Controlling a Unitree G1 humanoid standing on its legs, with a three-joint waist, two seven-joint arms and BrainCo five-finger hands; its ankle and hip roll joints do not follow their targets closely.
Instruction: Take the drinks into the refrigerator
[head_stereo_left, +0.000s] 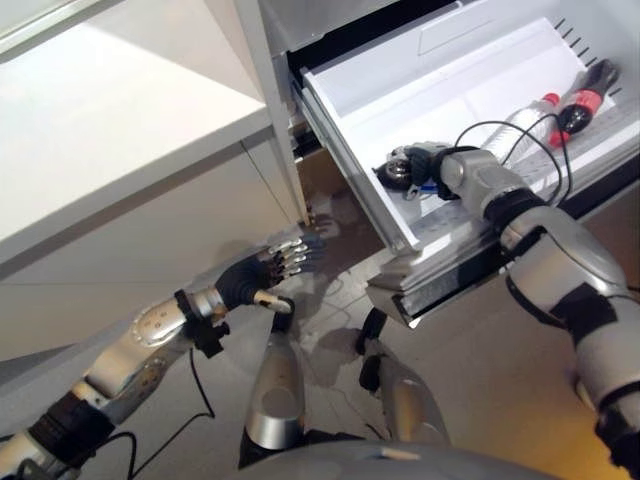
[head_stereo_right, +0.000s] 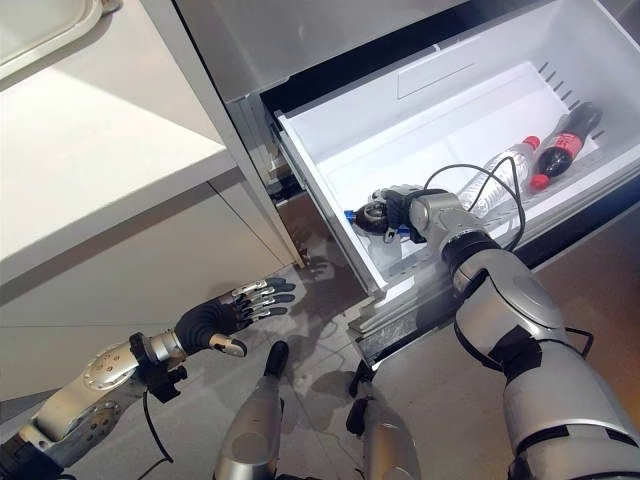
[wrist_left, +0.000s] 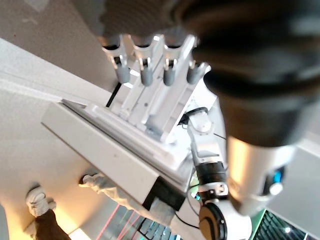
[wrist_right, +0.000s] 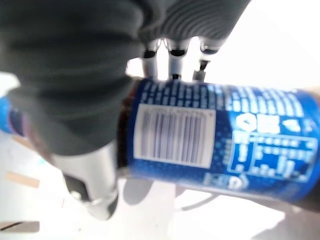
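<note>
The refrigerator's white drawer (head_stereo_right: 318, 186) is pulled out. My right hand (head_stereo_right: 388, 212) reaches inside near its front left end, shut on a dark bottle with a blue label (wrist_right: 215, 145) that lies on its side; its blue cap (head_stereo_right: 350, 214) pokes out past the hand. At the drawer's far right end lie a clear bottle with a red cap (head_stereo_right: 500, 168) and a dark cola bottle with a red label (head_stereo_right: 562, 148). My left hand (head_stereo_left: 262, 272) hovers low in front of the cabinet, left of the drawer, fingers (wrist_left: 150, 70) straight and holding nothing.
A white counter (head_stereo_left: 120, 110) with cabinet fronts beneath it stands to the left of the refrigerator. A pale tray (head_stereo_right: 40, 30) lies on the counter at the far left. The drawer's front panel (head_stereo_left: 440, 285) juts out over the floor.
</note>
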